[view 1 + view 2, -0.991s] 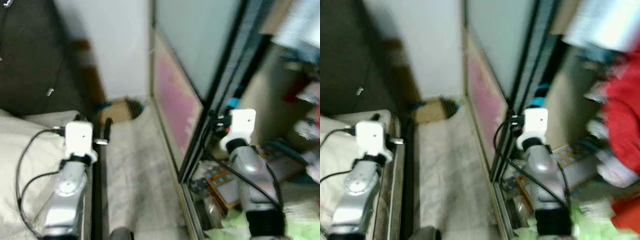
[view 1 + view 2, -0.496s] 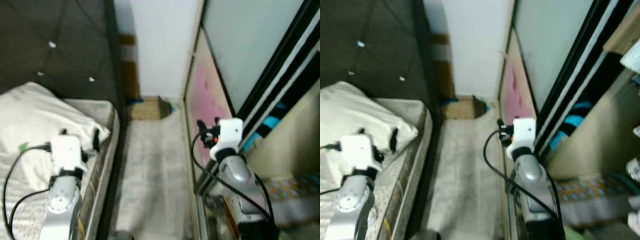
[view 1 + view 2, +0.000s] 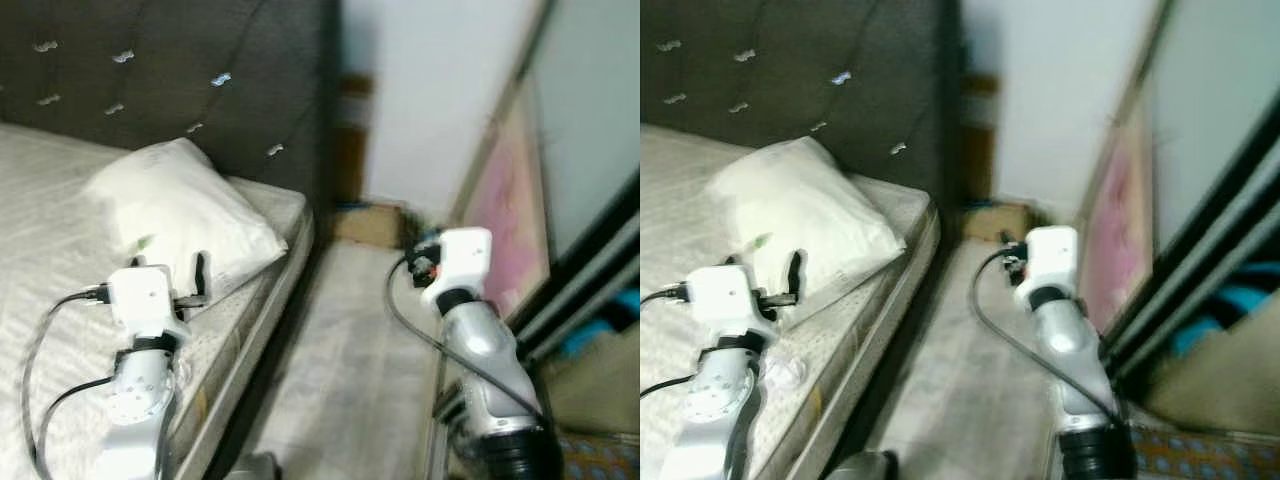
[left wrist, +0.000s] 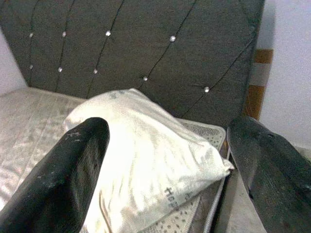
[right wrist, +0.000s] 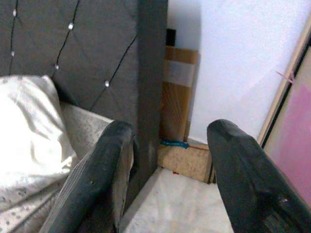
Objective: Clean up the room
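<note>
A white pillow (image 3: 185, 215) lies on the bed (image 3: 50, 220) against the dark tufted headboard (image 3: 200, 60). A small green scrap (image 3: 145, 242) rests on the pillow's near edge. My left gripper (image 4: 167, 128) is open above the mattress edge, pointing at the pillow (image 4: 141, 160) with nothing between its fingers. My right gripper (image 5: 171, 128) is open over the floor strip, facing the corner by the headboard, and holds nothing. A small cardboard box (image 5: 187, 160) sits on the floor by the wall.
A narrow pale floor strip (image 3: 350, 360) runs between the bed and the sliding wardrobe door with a pink panel (image 3: 505, 210). Flat cardboard (image 5: 179, 92) leans on the white wall. Something clear and crumpled lies on the mattress (image 3: 785, 372) near my left arm.
The camera has swung left: the bed, pillow and headboard now take up the left, and the open wardrobe has slid out at the right. Both arms have moved a little.
</note>
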Available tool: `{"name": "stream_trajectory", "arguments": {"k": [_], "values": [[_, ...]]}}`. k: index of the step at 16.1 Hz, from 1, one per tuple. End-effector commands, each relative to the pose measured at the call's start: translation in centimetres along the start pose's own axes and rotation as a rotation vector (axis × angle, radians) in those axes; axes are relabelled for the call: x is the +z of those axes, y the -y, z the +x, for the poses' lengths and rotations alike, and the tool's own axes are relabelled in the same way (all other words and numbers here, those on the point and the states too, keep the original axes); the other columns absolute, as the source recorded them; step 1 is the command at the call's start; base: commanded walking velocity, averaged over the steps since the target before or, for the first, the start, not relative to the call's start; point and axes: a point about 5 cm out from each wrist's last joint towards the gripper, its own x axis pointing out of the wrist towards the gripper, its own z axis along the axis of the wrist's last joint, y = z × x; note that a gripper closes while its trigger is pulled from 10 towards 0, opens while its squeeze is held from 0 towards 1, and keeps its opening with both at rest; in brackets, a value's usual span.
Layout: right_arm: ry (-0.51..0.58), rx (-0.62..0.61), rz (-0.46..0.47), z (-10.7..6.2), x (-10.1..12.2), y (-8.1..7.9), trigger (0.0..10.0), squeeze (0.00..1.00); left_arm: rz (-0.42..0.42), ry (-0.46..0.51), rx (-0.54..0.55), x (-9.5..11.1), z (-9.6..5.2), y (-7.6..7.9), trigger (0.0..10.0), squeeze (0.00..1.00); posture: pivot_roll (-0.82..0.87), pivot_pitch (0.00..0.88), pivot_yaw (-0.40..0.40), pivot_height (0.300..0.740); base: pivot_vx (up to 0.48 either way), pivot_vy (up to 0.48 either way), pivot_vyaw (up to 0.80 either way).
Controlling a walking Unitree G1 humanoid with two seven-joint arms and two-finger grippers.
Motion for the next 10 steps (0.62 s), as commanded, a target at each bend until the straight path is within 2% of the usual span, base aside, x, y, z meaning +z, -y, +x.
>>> {"name": "stream_trajectory", "arguments": {"k": [1, 10], "values": [[0.034, 0.012, 0.009, 0.50, 0.78, -0.48, 10.0, 0.00, 0.009, -0.013, 0.017, -0.02, 0.02, -0.57, 10.0, 0.00, 0.01, 0.027, -0.036, 0.740, 0.000, 0.000, 0.80], [0.018, 0.028, 0.011, 0.07, 0.40, -0.75, 10.0, 0.00, 0.025, -0.027, 0.011, -0.07, -0.64, -0.26, 10.0, 0.00, 0.01, 0.052, -0.052, 0.740, 0.000, 0.000, 0.80]]}}
